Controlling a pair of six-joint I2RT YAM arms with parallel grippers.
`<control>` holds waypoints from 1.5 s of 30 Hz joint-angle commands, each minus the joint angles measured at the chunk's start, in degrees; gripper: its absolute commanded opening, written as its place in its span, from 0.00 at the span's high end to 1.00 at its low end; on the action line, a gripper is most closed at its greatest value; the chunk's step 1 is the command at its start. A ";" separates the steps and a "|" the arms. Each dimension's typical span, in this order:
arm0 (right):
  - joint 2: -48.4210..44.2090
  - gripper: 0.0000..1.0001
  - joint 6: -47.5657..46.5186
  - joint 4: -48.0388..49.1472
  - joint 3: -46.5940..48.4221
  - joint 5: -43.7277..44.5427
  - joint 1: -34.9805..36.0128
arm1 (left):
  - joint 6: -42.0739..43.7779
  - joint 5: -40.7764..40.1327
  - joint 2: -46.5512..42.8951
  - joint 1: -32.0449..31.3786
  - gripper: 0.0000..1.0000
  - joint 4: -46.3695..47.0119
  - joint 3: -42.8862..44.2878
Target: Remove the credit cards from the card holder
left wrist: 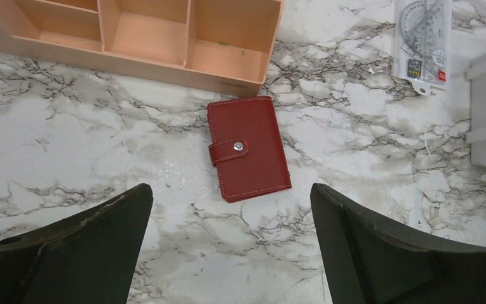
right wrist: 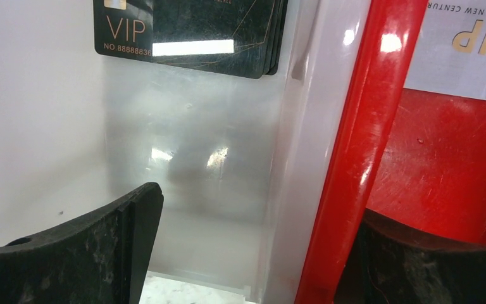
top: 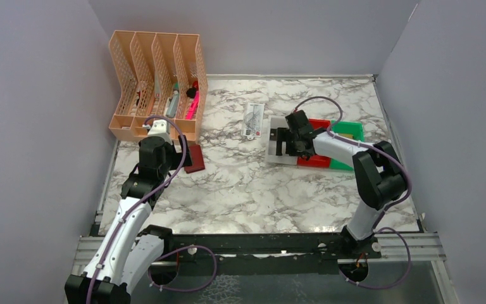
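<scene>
The card holder [left wrist: 248, 149] is a dark red wallet lying flat on the marble, shut, with its snap tab fastened. It also shows in the top view [top: 195, 158]. My left gripper [left wrist: 231, 212] is open and empty, hovering just short of the wallet's near edge. My right gripper [right wrist: 253, 234] is open and empty. It straddles the wall between a white bin [right wrist: 44, 126] and a red bin [right wrist: 443, 158]. A stack of black VIP credit cards [right wrist: 190, 31] lies in the white bin. A pale VIP card [right wrist: 468, 44] lies in the red bin.
A peach file organizer [top: 158, 82] with pens stands at the back left, just beyond the wallet [left wrist: 164, 38]. A packaged ruler set [top: 252, 120] lies mid-table. A white bin [top: 272, 149], a red bin [top: 319, 123] and a green bin [top: 348, 130] are grouped at the right.
</scene>
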 commanded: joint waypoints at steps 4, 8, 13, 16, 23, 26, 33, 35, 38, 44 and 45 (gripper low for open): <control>1.97 0.09 4.28 -1.07 3.59 0.14 7.97 | 0.22 1.66 0.29 0.52 0.01 0.93 0.07; 3.76 0.08 8.02 -1.61 6.26 0.05 10.88 | 0.21 1.75 0.54 0.69 0.01 0.91 0.08; 5.36 0.08 10.05 -2.61 9.26 0.89 12.93 | 0.14 1.99 0.88 0.79 0.01 0.81 0.07; 5.17 0.07 9.43 -3.52 10.13 0.35 13.23 | 0.02 2.41 1.45 0.85 0.01 0.83 -0.03; -3.11 0.05 7.15 -5.24 6.49 2.34 13.27 | -6.96 4.59 5.93 0.87 0.01 0.52 0.50; -8.70 0.04 6.14 -5.71 3.86 2.93 13.24 | -12.92 4.78 9.76 0.87 0.01 1.27 1.43; -21.39 0.03 5.63 -7.73 -2.63 3.61 13.24 | -21.15 -0.51 21.69 0.87 0.08 12.53 0.35; -24.82 0.03 5.84 -8.57 -4.46 4.08 13.24 | -21.32 -2.72 26.15 0.87 0.09 13.30 1.62; -30.00 0.03 5.88 -9.78 -6.94 4.95 13.24 | -20.69 -7.16 31.90 0.87 0.10 14.20 3.46; -36.43 0.01 6.09 -11.83 -10.71 7.11 13.24 | -19.24 -10.81 38.53 0.87 0.15 15.92 4.37; -37.00 0.01 6.09 -11.88 -11.26 7.64 13.24 | -19.06 -9.73 39.28 0.87 0.17 15.77 4.42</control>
